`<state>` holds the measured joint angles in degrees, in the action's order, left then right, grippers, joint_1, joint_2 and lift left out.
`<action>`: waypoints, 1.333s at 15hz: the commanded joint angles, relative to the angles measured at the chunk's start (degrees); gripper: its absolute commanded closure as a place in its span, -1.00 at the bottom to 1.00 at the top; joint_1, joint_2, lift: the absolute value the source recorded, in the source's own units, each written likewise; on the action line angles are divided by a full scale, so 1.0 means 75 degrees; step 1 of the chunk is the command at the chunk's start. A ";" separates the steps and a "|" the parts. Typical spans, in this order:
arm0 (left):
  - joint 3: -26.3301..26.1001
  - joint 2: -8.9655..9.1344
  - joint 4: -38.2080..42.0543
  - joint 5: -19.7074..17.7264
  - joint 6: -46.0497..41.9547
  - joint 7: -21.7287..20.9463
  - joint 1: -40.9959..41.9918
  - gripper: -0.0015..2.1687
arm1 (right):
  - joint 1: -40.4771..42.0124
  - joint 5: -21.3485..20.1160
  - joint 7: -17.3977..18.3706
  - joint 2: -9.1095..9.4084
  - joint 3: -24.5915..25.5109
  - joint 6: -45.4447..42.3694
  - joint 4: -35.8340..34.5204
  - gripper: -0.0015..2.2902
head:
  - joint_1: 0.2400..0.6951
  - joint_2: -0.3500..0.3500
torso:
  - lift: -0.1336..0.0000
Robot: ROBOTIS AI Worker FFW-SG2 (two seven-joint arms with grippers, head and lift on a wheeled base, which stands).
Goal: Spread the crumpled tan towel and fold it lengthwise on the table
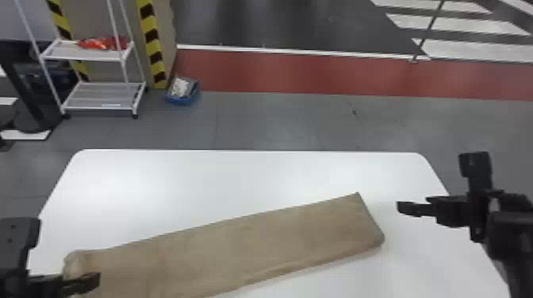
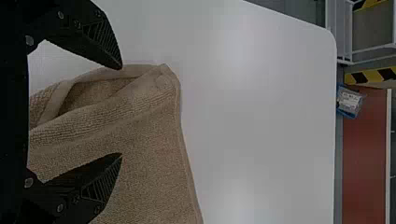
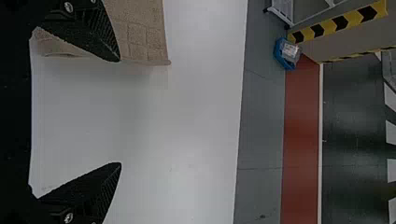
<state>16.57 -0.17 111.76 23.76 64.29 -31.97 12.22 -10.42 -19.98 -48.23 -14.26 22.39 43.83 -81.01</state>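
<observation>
- Left gripper [image 2: 122,111] is hanging over the towel's left end, its fingers standing wide apart and pinching no cloth.
- Beneath it, the left end [image 2: 84,105] is lying loose, its layers gaping in soft folds. Any tidying grip is probably belonging here: one finger sliding under the hem near the far-left corner [image 2: 166,81], the other coming down on top, both layers being caught together. A grip catching only the upper layer is likely to be opening the fold.
- Across the white table [image 1: 238,172], the tan towel [image 1: 238,245] is stretching in a long, narrow strip, running slantwise from near left to farther right. It is appearing largely spread and folded lengthwise, so the work is probably nearing its end. Its looped pile is suggesting a light, limp cloth that is gripping well, hardly slipping and not breaking, but rucking easily under a sideways push. Flat, gentle pressing is likely to be serving better than hard tugging.
- Toward the right, the near long edge is looking thick and rounded, while the right end [image 1: 367,224] is lying fairly flat and straight. Its corners are offering good holds for a light pull, should the strip be needing straightening.
- Farther right, the right gripper [image 3: 120,112] is waiting above the table beside that end, its fingers spread widely, gripping nothing.
</observation>
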 commanded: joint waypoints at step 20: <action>0.0146 -0.0035 -0.0276 -0.0028 -0.0514 -0.0026 0.0035 -0.76 | 0.0076 -0.0008 -0.0015 0.0038 0.0003 0.0104 0.0043 -0.92 | 1.00 -0.25 | 1.00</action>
<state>17.67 -0.44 109.70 23.56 60.53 -32.17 12.48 -9.84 -19.97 -48.42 -13.98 22.41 44.61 -80.68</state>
